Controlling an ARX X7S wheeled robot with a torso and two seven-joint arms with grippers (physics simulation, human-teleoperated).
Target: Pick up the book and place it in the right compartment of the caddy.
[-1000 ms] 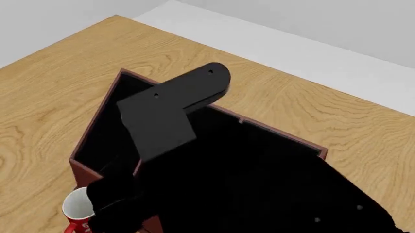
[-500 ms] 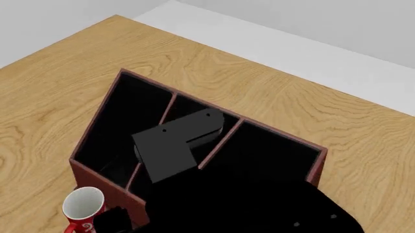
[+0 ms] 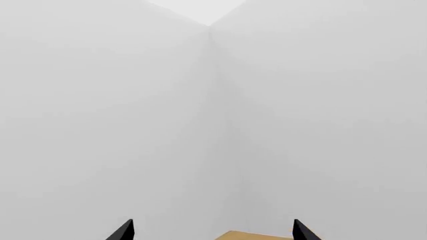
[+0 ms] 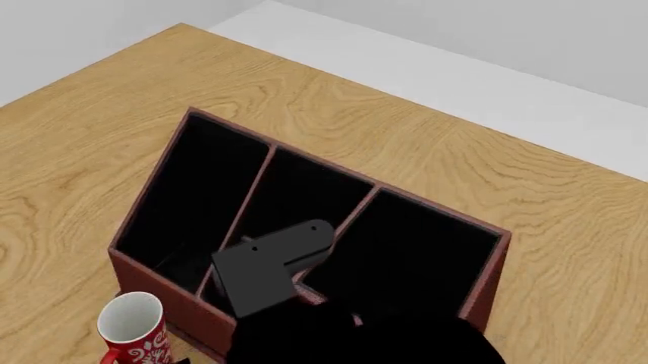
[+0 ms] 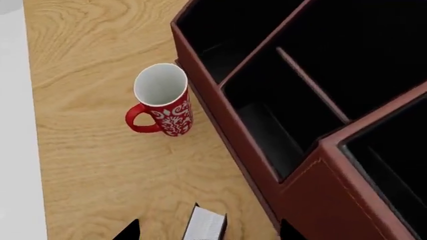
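Two fingertips of the right gripper (image 5: 203, 234) are seen spread apart above the book (image 5: 205, 224), which stands on the table (image 5: 100, 165) just beside the caddy (image 5: 300, 165), near its taller right compartment (image 5: 393, 165). A red mug (image 5: 163, 100) stands near the caddy. The left gripper (image 3: 210, 231) is held apart, empty.

My right arm (image 4: 272, 267) renders matte black: flat angular link with rounded end. Both wrist views show only black pointed fingertips (image 3: 124, 231).
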